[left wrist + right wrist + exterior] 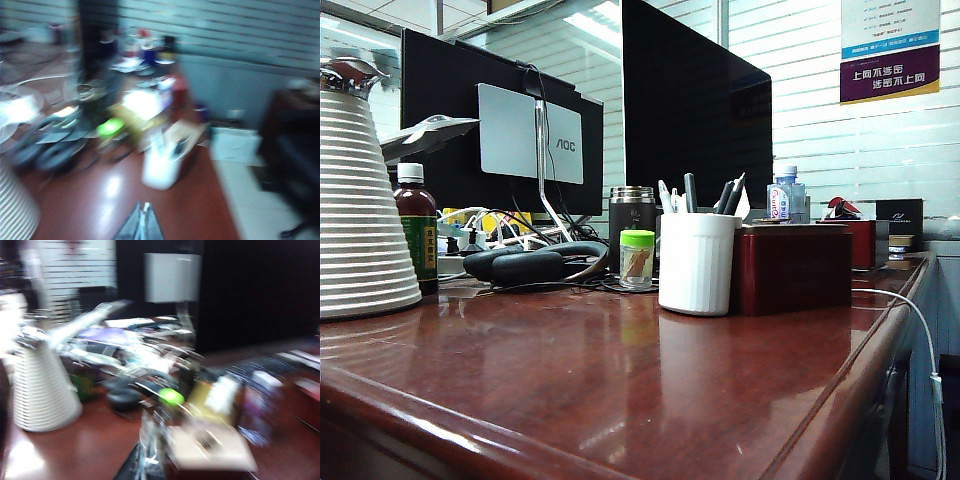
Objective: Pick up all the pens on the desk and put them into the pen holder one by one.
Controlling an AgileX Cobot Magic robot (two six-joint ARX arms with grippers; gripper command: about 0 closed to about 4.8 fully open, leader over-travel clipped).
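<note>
On the desk (pixel 620 380), the white holder (pixel 696 262) stands upright near the middle, just beside a dark red box (pixel 794 268) on its right. Several pens (pixel 690 192) stick up out of it, long axes near vertical, leaning slightly outward; which are the task's two cannot be told. No pen shows on the bare wood in front.

Both wrist views are badly smeared. The left end effector (pixel 141 222) shows only as two dark fingertips pressed together at the frame edge, holding nothing, above bare desk short of the holder (pixel 161 169). The right end effector (pixel 142 465) is a dark blur, closed, with nothing seen in it. Neither arm shows in the exterior view.

Behind the holder stand a steel tumbler (pixel 632 215), a green-capped jar (pixel 637 260), headphones (pixel 525 264), monitors (pixel 695 110) and a ribbed white jug (pixel 360 200), cut off at the left edge.
</note>
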